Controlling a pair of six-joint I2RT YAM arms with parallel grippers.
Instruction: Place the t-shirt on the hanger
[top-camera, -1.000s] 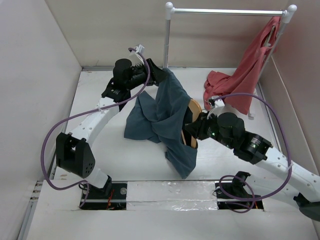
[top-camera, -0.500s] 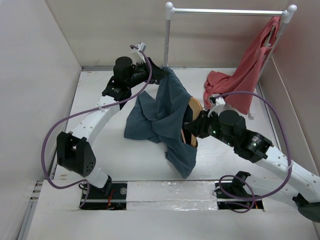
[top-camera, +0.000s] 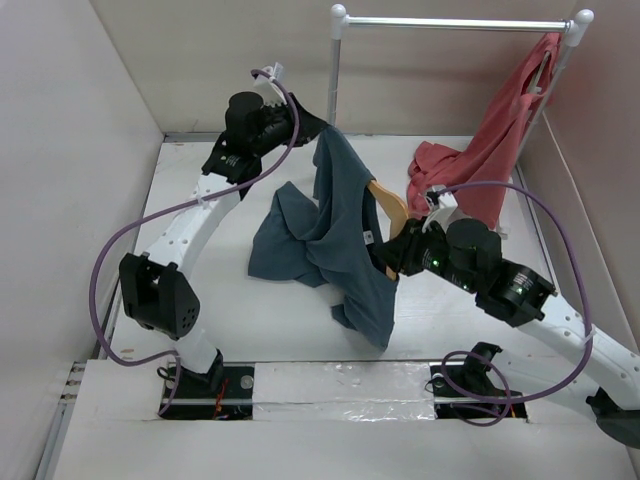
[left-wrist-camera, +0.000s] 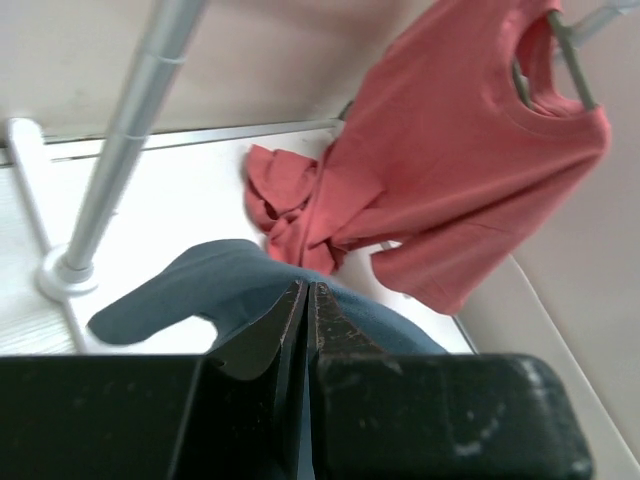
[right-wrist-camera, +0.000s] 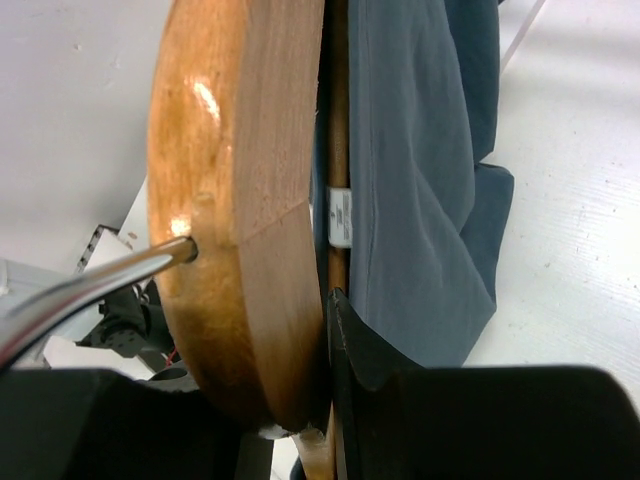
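Note:
The slate-blue t-shirt (top-camera: 335, 235) hangs in mid-air between both arms, its lower part trailing on the table. My left gripper (top-camera: 318, 133) is shut on the shirt's top edge; in the left wrist view the blue cloth (left-wrist-camera: 200, 290) sits between my closed fingers (left-wrist-camera: 345, 330). My right gripper (top-camera: 392, 255) is shut on the tan wooden hanger (top-camera: 388, 205), whose far end is inside the shirt. In the right wrist view the hanger (right-wrist-camera: 240, 200) fills the left side, its silver hook (right-wrist-camera: 90, 280) points left, and the t-shirt (right-wrist-camera: 420, 180) drapes beside it.
A white metal rail (top-camera: 455, 22) stands at the back on two posts. A coral-red garment (top-camera: 485, 150) hangs from its right end and pools on the table; it also shows in the left wrist view (left-wrist-camera: 450, 150). Walls close in left and right.
My left gripper has lifted the shirt's top edge higher and back. My right gripper has hardly moved; a little more of the hanger's wood now shows outside the shirt.

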